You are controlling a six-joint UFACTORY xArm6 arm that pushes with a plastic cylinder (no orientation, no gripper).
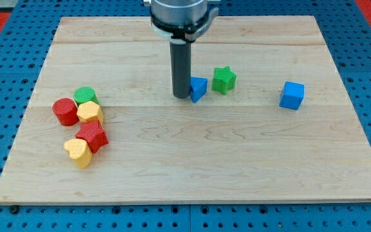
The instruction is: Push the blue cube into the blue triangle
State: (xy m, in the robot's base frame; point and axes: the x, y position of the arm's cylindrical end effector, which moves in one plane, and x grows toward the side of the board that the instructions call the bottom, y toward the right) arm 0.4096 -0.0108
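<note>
A: My tip (181, 96)?
B: Bare rod, holds nothing, touching the blue triangle (198, 88) on its left.
A: Blue cube (292, 95)?
B: Well apart, view's right. Green star (223, 80) just right of the triangle.

Arm end is a silver-grey metal flange ring (178, 11) with a darker lower collar, carrying a straight, smooth, dark grey cylindrical rod (181, 67), flat-cut at my tip (181, 96); no markings visible.
</note>
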